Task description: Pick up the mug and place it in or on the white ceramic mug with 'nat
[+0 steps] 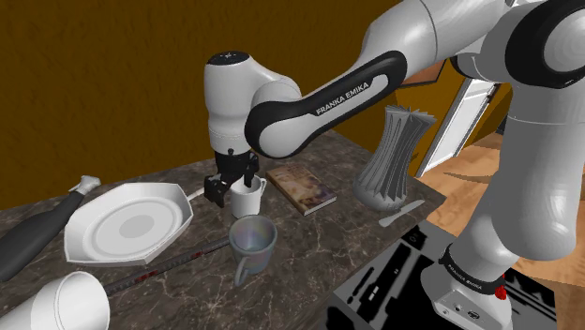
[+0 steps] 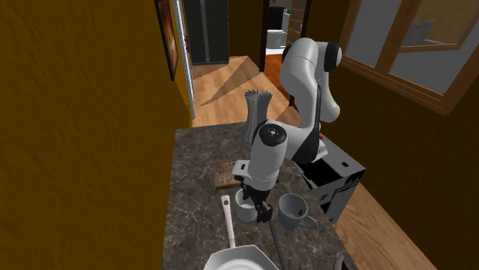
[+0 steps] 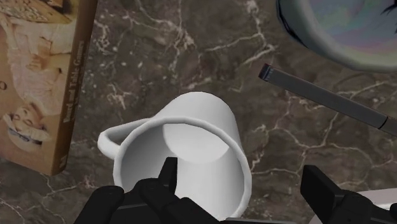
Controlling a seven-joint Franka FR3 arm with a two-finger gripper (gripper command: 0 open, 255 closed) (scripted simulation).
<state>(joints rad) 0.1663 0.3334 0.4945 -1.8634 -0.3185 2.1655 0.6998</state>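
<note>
You have a dark brown marble-patterned counter (image 1: 309, 244) run through with thin, pale veins. On it, the small plain white mug (image 3: 191, 146) is white inside and out, with no print that you can see. The larger grey-blue mug (image 1: 251, 242) has a pearly sheen of pale lilac and green inside. The eight-sided white pan (image 1: 127, 222) has a light grey centre. The thin book (image 1: 300, 187) has a tan-brown cover with a faded sepia picture and dark lettering along one edge. The tall pleated vase (image 1: 392, 155) is plain grey. Your all-black two-finger gripper (image 1: 232, 190) hangs from a white arm (image 1: 234, 94) with black joints and white lettering. The wall (image 1: 103, 84) behind is mustard brown.
</note>
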